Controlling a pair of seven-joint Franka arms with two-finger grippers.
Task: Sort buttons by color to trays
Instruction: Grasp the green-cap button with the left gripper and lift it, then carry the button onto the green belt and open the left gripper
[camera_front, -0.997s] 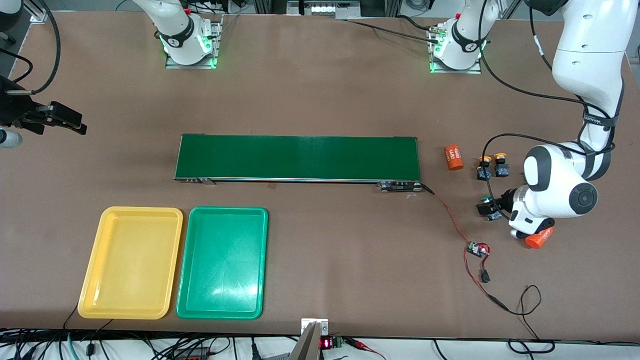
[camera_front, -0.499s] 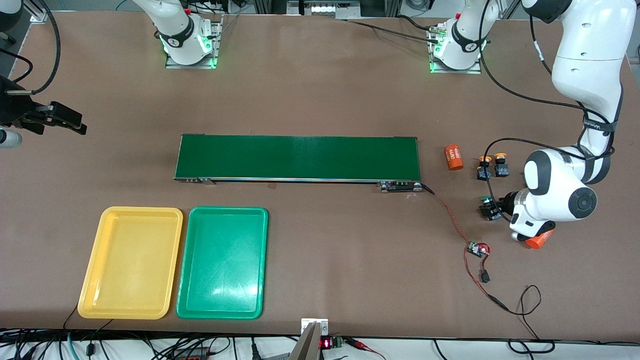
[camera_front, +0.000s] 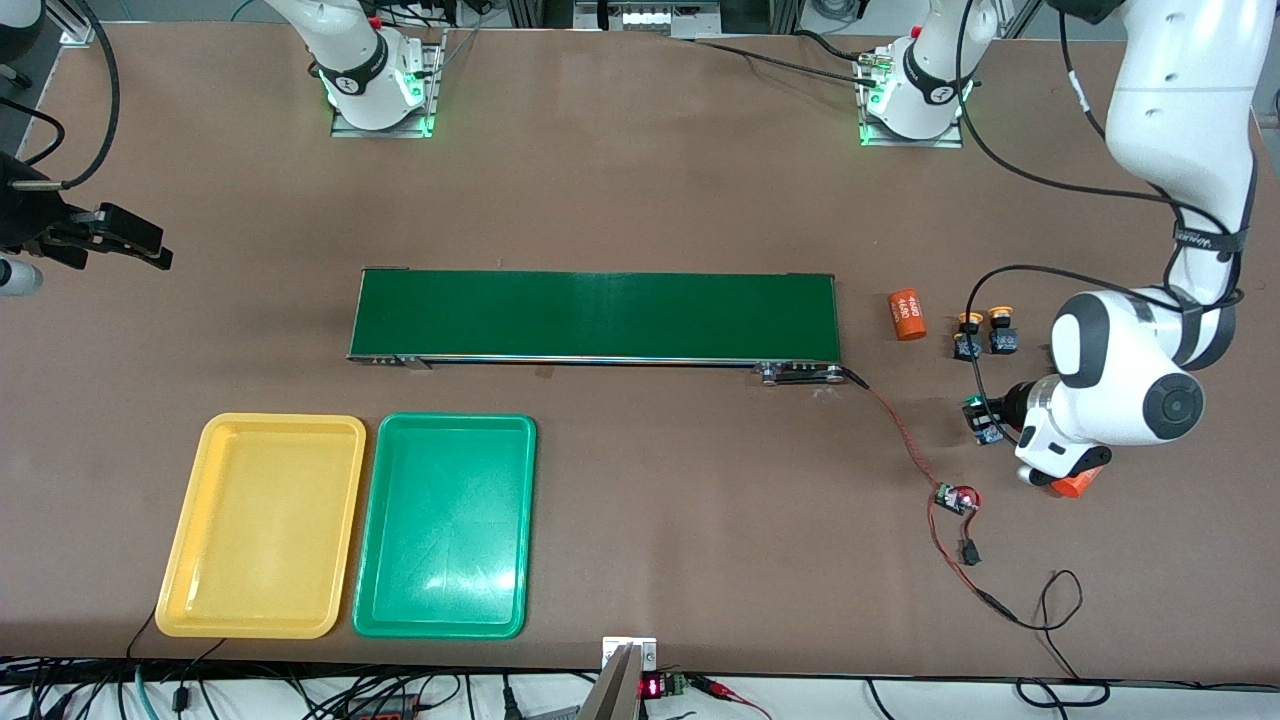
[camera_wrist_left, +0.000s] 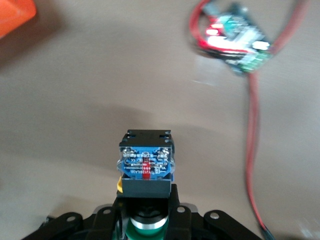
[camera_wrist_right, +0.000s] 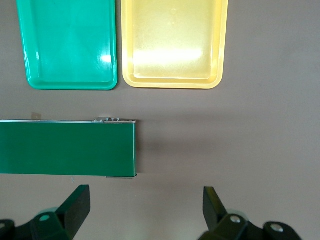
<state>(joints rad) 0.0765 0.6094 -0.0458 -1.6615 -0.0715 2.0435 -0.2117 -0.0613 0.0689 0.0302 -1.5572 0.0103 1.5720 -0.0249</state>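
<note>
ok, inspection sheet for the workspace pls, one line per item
Surface: brown table.
Job's things: green button in the left gripper; two yellow buttons on the table toward the left arm's end; yellow tray and green tray side by side, both empty.
Clutter: conveyor belt; two orange cylinders, one partly hidden.
Grippers: left gripper shut on the green button; right gripper open, waiting.
Cables: red wire to a small circuit board.
Surroundings: cables and a metal post at the table's edge.

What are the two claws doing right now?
Left gripper: shut on a green button, off the table.
Right gripper: open, holding nothing, waiting.
</note>
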